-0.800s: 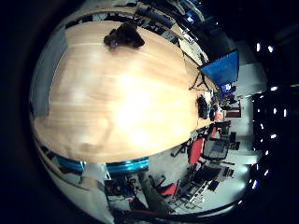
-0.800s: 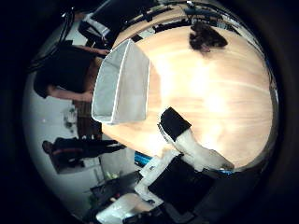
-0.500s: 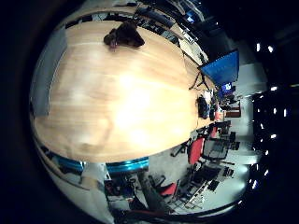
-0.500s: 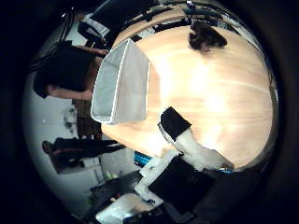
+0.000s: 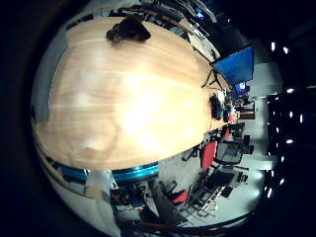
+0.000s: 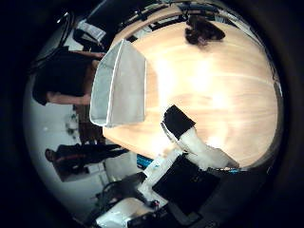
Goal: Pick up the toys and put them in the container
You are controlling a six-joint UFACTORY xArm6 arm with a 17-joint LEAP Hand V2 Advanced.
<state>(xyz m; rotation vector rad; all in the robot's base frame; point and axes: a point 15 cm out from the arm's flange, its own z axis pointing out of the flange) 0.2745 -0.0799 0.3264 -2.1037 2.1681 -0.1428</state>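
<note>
A dark brown plush toy (image 5: 128, 30) lies on the light wooden table (image 5: 128, 99) near its far edge; it also shows in the right thumb side palm view (image 6: 203, 31). A pale grey container (image 6: 119, 84) stands on the table near one side edge. My hand (image 6: 190, 142) shows in the right thumb side palm view as white and black parts, high above the table and well away from the toy and the container. Its fingers look relaxed and hold nothing.
A blue monitor (image 5: 233, 65) stands on a desk past the table. Red and black office chairs (image 5: 219, 156) stand on the floor beyond the table's edge. A person in dark clothes (image 6: 65, 76) stands beside the container's side of the table.
The whole picture has shifted a little in each view, so the camera has moved. The toy and the container lie where they were.
</note>
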